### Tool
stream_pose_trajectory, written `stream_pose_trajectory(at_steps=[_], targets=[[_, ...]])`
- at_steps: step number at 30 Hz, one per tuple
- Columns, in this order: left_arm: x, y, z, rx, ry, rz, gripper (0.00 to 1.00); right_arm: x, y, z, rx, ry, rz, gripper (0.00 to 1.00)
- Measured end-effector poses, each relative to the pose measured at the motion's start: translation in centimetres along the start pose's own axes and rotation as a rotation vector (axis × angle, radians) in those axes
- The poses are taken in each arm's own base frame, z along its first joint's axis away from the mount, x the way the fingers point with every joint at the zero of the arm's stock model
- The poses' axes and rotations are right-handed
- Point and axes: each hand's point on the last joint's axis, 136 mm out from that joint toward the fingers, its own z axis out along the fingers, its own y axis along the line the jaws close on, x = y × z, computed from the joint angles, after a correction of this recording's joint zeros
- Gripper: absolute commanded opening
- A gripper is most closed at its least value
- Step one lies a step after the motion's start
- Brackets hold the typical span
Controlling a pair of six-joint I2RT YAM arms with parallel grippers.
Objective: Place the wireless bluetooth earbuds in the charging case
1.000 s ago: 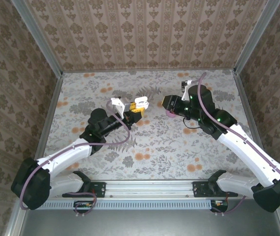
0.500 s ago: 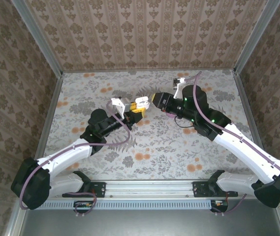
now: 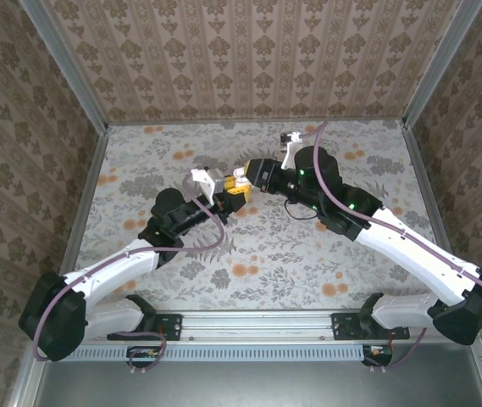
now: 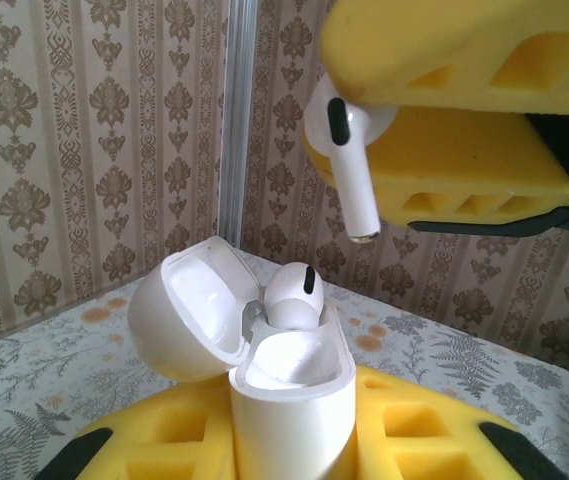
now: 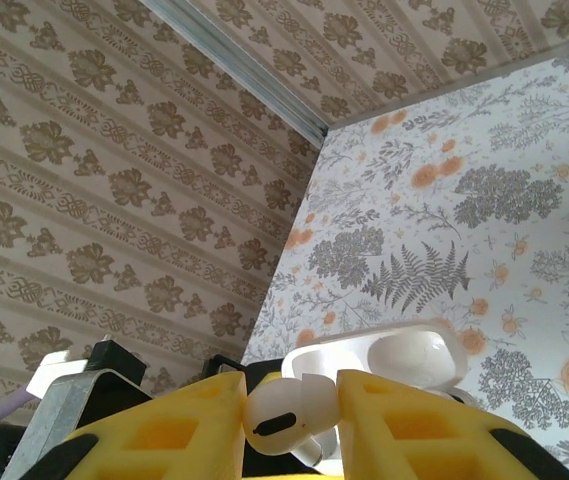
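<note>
Left tool: clamped on the case, held upright with its lid open.
Right tool: clamped on the head of the loose earbud, stem down, just above the case.
Seated earbud: in one socket.
Handling: light, stiff, slick plastic that probably twists easily. Grip the head and leave the stem free.

The first earbud sits inside the charging case in the left gripper; the second earbud, in the right gripper, hangs just above.
</note>
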Motion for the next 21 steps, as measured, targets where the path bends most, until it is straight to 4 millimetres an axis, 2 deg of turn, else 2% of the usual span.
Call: stream_pose_trajectory(at_steps=[10, 21], targets=[[-0.1, -0.2, 0.1, 0.004, -0.007, 0.003, 0.25, 1.3, 0.1, 1.6, 0.035, 0.032, -0.051, 0.31], [-0.1, -0.3, 0.1, 0.001, -0.007, 0.002, 0.25, 2.0, -0.6, 1.7, 0.073, 0.055, -0.079, 0.31]])
